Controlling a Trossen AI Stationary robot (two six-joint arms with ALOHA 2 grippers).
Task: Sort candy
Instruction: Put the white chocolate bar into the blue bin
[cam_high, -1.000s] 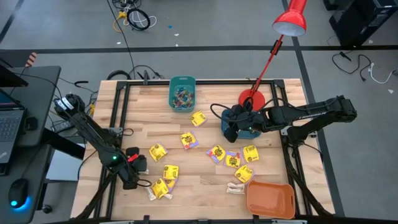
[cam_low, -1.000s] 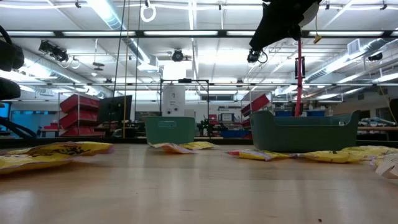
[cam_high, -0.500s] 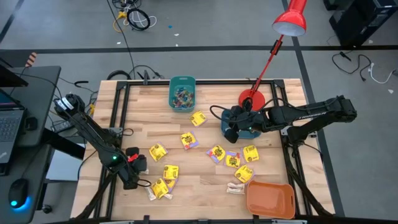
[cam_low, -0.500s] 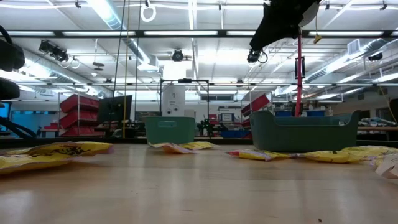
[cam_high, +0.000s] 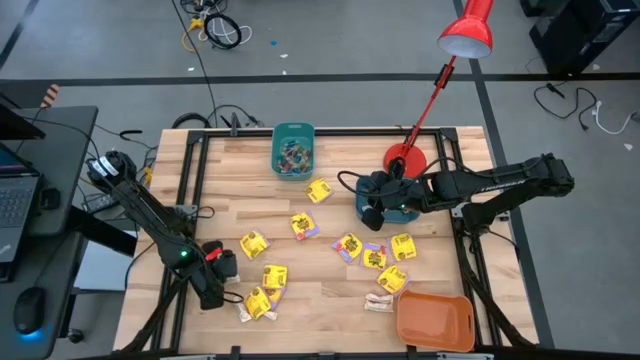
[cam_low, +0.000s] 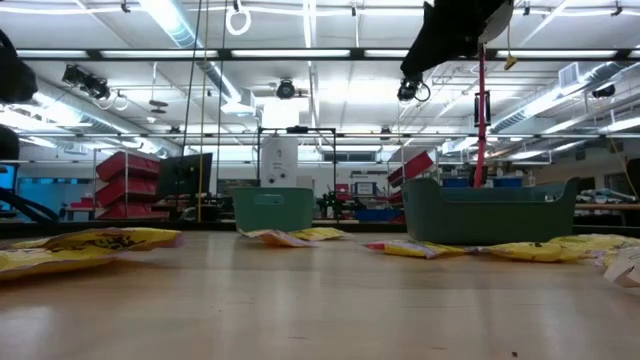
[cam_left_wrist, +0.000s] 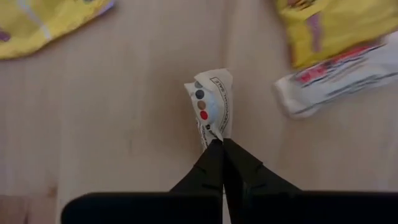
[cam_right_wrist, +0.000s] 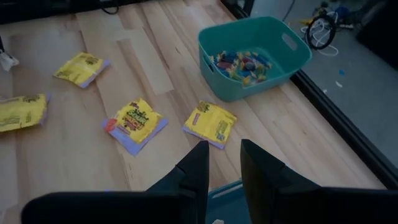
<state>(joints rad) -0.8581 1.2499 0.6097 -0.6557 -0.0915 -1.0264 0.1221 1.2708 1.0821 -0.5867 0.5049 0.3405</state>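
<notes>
My left pincer (cam_left_wrist: 222, 144) pinches a white sweet (cam_left_wrist: 210, 104) by its end, long axis pointing straight ahead; my right pincer (cam_right_wrist: 224, 157) hangs narrowly parted.

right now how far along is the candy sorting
About midway. Done: small colourful pieces lie in the teal bin. In hand: the left gripper is shut on a pale whitish wrapped piece at the table's front left. Left: yellow packets scattered across the table; orange bin looks empty. The right gripper hovers open mid-table.
</notes>
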